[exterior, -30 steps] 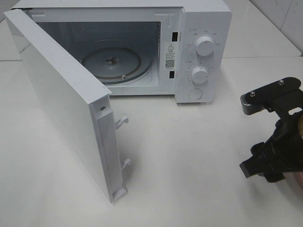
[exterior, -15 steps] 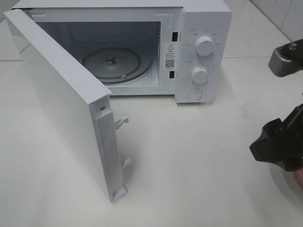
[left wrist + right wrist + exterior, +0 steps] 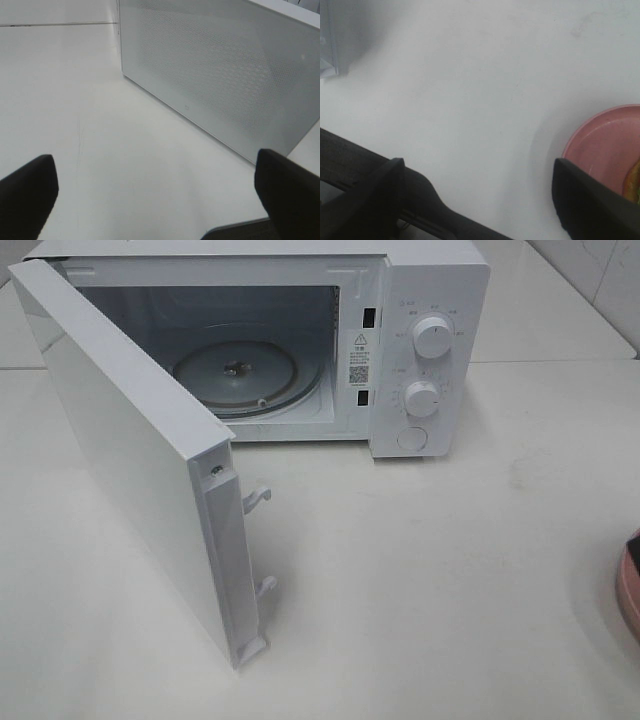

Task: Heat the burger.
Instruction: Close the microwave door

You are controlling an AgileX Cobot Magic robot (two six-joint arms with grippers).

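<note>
1 microwave (image 3: pixel 400 330) at the counter's (image 3: pixel 420 570) far edge, door (image 3: pixel 130 460) swung wide, 1 turntable (image 3: pixel 235 375) bare; broad open counter in front. 1 pink plate (image 3: pixel 605 150) at the right edge holds 1 burger (image 3: pixel 635 180) (only a golden-brown sliver shows). Left tool (image 3: pixel 155 185) and right tool (image 3: pixel 475 195) both spread apart, holding nothing.

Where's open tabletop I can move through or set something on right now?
The widest bare stretch of table lies in front of the microwave, between the open door and the pink plate at the right edge. The turntable inside holds nothing. It is tight behind the swung-out door on the left.
</note>
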